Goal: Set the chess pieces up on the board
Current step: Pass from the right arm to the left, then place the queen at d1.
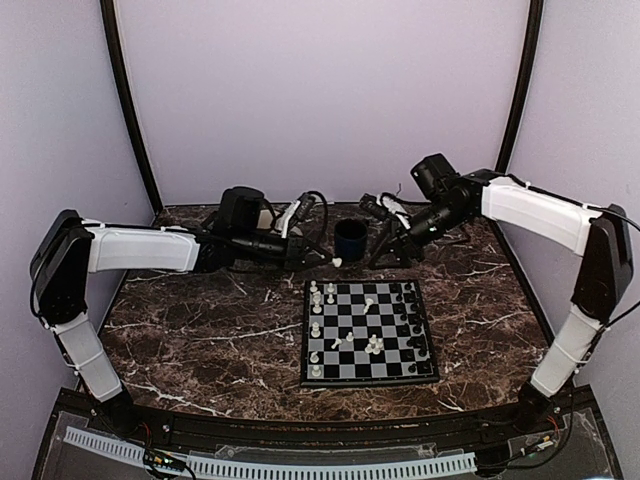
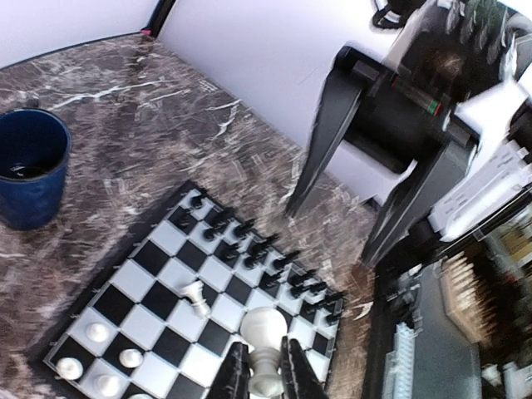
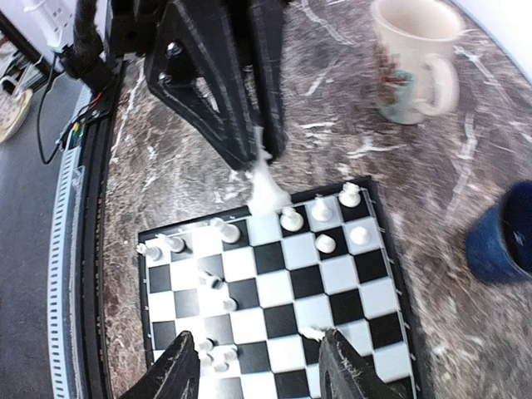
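Note:
The board (image 1: 388, 302) lies mid-table. Black chess pieces (image 1: 412, 320) line its right side. White pieces (image 1: 316, 300) stand along its left side, and several more lie loose in the middle (image 1: 372, 345). My left gripper (image 1: 335, 262) hovers above the board's far left corner, shut on a white pawn (image 2: 264, 337) between its fingers (image 2: 233, 378). The pawn also shows in the right wrist view (image 3: 268, 189). My right gripper (image 1: 392, 258) hangs open and empty above the board's far edge. Its fingertips (image 3: 179, 370) stand wide apart over the board (image 3: 283, 320).
A dark blue cup (image 1: 350, 240) stands just behind the board, between the two grippers, and shows in the left wrist view (image 2: 29, 166). A cream mug (image 3: 411, 58) stands further back on the marble table. Purple walls close in the back and sides.

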